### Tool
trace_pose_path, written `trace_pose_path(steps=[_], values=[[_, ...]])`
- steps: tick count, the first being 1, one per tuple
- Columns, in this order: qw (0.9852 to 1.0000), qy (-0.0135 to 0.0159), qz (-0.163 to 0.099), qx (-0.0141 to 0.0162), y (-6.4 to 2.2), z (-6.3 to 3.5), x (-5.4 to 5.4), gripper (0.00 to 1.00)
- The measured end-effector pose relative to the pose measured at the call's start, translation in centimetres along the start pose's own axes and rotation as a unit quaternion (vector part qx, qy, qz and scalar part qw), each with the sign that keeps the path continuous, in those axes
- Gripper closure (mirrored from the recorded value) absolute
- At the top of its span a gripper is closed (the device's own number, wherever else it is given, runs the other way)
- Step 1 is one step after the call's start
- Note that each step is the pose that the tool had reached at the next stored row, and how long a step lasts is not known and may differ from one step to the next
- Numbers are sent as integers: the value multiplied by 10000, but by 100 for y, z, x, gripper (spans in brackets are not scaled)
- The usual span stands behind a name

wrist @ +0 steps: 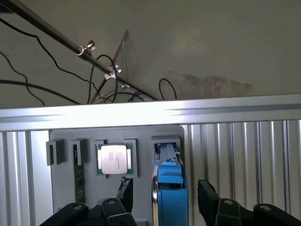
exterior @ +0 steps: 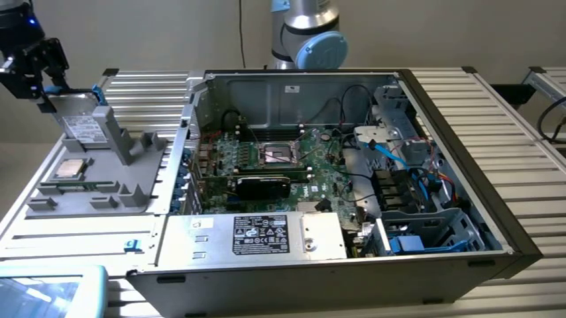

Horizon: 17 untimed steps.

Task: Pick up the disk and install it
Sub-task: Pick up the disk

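Item: disk (exterior: pixel 81 124), upright in the grey fixture (exterior: pixel 106 182), at nine o'clock of the open computer case (exterior: pixel 495 218) in the exterior view. Gripper (exterior: pixel 42 78) at its upper edge; fingers (wrist: pixel 207 193) apart, one on each side of the blue frame, not clamped. Step, judged: pick-up, grasp not yet made; it calls for square closure on both edges. Room: open above; CPU chip (wrist: pixel 114 159) near one finger.

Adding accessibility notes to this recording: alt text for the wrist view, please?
The black gripper is open, fingers either side of the flat silver-grey disk in its bright blue plastic frame, upright in a grey holder. A small square silver CPU chip sits in the holder beside it.
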State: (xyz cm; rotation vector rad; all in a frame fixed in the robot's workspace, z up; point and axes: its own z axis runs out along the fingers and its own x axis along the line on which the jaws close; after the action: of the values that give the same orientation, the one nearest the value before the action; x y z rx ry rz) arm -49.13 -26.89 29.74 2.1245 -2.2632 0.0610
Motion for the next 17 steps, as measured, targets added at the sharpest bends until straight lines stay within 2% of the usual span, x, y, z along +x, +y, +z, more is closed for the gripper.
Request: trace_pose_path(steps=[3,5,7,14,17], values=[[10000,-16,-7,3,-9,34,-1,34],[10000,-53,-6,1,-13,56,-2,34],[10000,-72,-7,0,-14,87,0,34],[10000,-73,-6,-1,-14,119,-1,34],[10000,-95,-7,-2,-15,148,-2,34]])
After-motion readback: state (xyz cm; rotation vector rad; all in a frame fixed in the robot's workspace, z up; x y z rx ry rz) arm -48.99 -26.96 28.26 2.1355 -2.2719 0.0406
